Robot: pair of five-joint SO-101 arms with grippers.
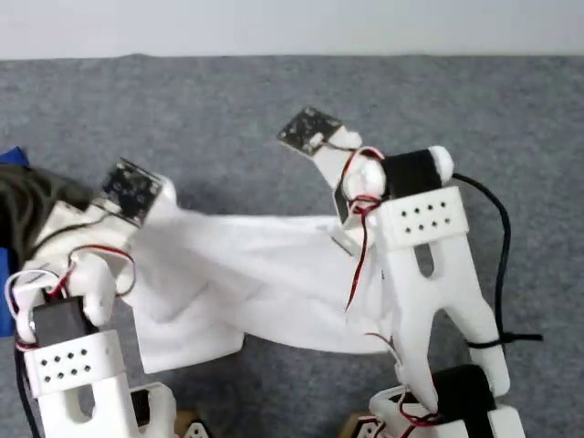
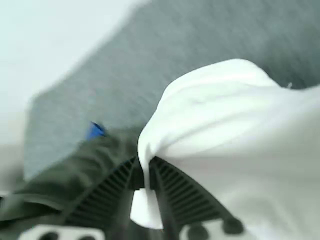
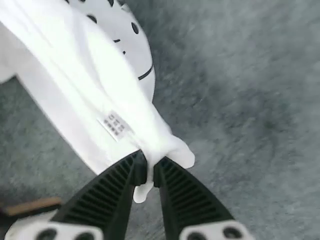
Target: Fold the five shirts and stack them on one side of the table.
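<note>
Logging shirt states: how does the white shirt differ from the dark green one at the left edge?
Colour: white shirt pale, dark green shirt olive. Hold: white shirt pinched by left gripper and right gripper, strung between them; dark green shirt lies bunched, ungripped. Place: white shirt mid-table, dark green shirt at the edge. Both are over the grey table.

Both arms stretch fwd side by side, L arm [image 1: 68,338] and R arm [image 1: 429,255], w/ wrists tipped down, and L gripper [image 2: 143,172] and R gripper [image 3: 150,170] each have the jaws pressed together on a pinch of the shirt [image 3: 75,65].
</note>
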